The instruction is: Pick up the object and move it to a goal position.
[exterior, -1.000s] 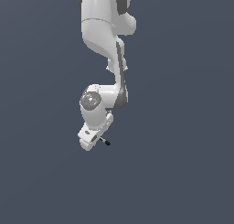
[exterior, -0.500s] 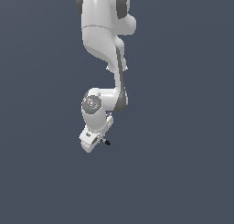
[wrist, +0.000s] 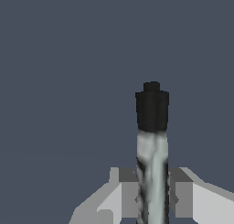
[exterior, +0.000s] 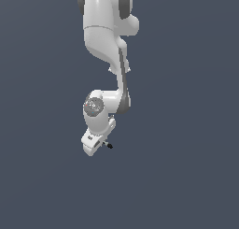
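Little has moved since a second ago: we see the arm hanging folded, its gripper closed on the pen, whose black tip juts just beyond the fingers.

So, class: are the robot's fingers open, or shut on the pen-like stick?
Shut on it. In the wrist view both fingers press against the stick's grey shaft, its black tip poking beyond them.

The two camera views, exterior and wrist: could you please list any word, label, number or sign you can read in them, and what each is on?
None can be read.
Arm: plain white and grey shells, no lettering.
Gripper: a small dark mark shows on its body in the exterior view, too small to read.
Pen-like stick: mottled grey shaft, black tip, no text.
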